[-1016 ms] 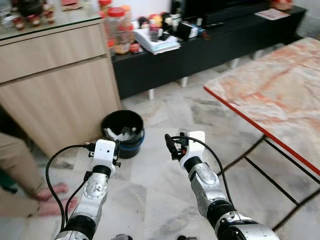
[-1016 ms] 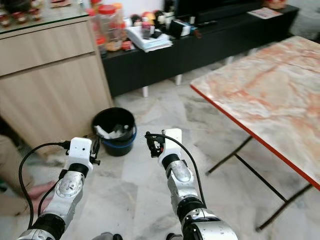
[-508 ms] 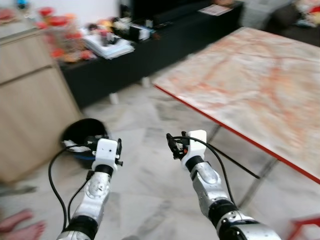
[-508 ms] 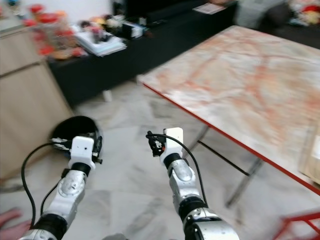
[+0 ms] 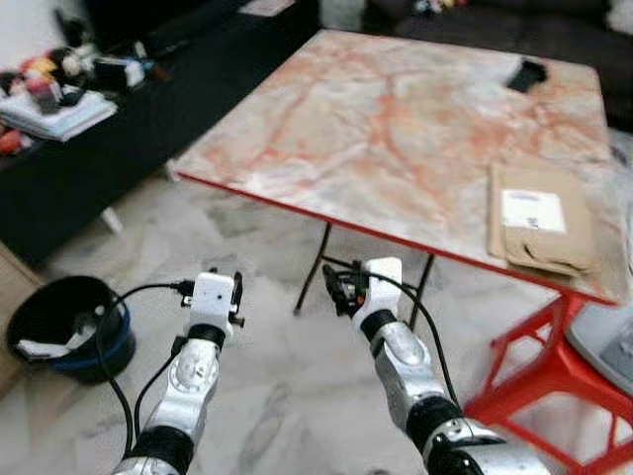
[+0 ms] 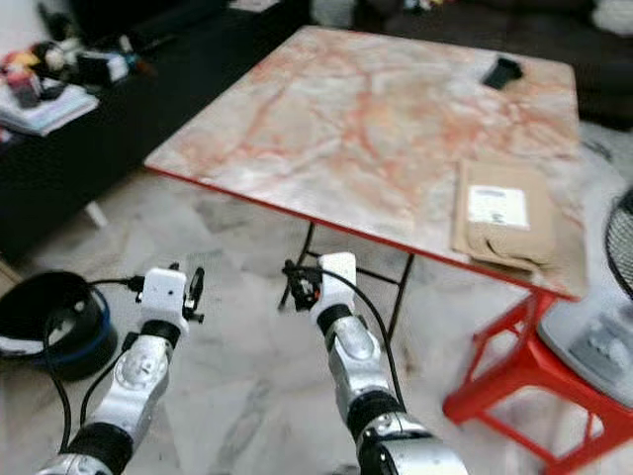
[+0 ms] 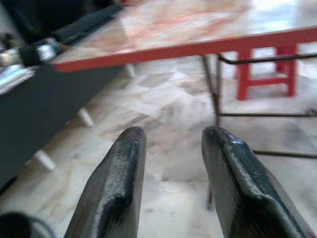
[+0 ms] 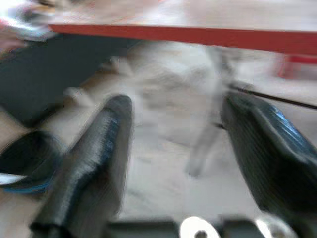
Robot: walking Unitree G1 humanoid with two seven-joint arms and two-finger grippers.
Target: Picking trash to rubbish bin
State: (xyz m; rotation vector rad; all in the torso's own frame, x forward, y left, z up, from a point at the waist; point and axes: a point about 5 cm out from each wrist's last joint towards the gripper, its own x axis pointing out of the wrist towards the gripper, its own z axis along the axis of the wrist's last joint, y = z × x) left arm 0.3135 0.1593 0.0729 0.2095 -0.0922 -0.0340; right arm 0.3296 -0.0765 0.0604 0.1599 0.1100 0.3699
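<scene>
Both my arms reach forward over the floor before the desk (image 5: 396, 129), my left hand (image 7: 171, 144) and right hand (image 8: 173, 148) each spread and holding nothing. The bin (image 5: 59, 322) stands upright on the floor to the desk's left, mouth up, white trash inside. A flat brown parcel (image 5: 539, 218) lies near the desk's right edge, with a red stool (image 5: 544, 366) below that corner.

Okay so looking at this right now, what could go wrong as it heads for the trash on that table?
1. The brown paper package lies flat near the marble table's edge; a claw could push it off instead of gripping it.
2. Both the left claw and right claw sit only just above tabletop height, so lowering them on the way in could strike the red edge.
3. The rubbish bin is far off to the left, a long carry.
</scene>
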